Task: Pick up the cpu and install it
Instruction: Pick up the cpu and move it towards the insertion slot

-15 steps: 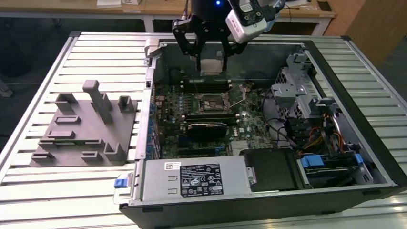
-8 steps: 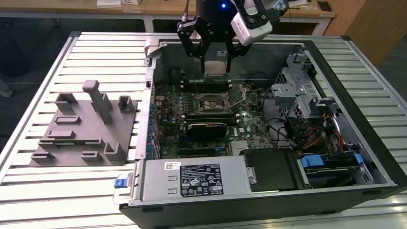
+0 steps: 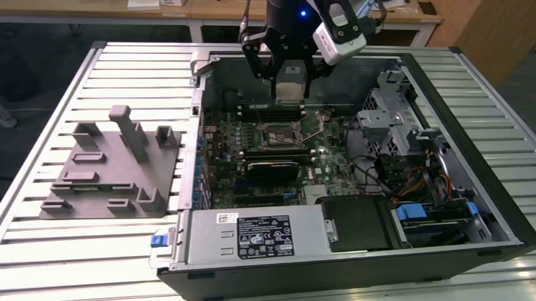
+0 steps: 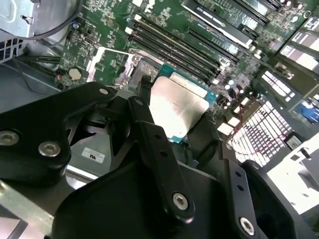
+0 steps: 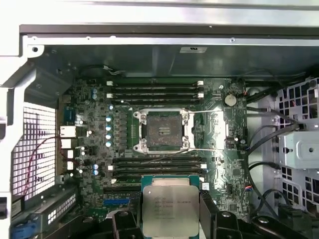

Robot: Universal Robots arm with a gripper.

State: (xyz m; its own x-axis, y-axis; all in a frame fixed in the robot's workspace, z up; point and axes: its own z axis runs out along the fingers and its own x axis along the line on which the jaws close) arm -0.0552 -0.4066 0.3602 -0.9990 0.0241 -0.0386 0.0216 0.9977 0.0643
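My gripper (image 3: 289,94) hangs over the open computer case and is shut on the cpu (image 3: 289,84), a flat square chip with a shiny silver-grey top. In both wrist views the cpu (image 5: 169,209) (image 4: 177,104) sits between the black fingers (image 5: 215,221) (image 4: 149,119), held by two opposite edges, clear of the board. The square metal-framed socket (image 5: 162,130) (image 3: 278,133) lies open on the green motherboard (image 5: 89,149), its load frame swung back. The cpu is in the air, a short way off from above the socket. Part of the socket (image 4: 137,69) shows just past the cpu's edge.
Memory slots (image 5: 154,89) flank the socket on both sides. A grey moulded fixture (image 3: 109,166) stands on the slatted table at the exterior view's left. The power supply (image 3: 251,235), a black block (image 3: 270,170) and a drive cage (image 3: 393,125) crowd the case.
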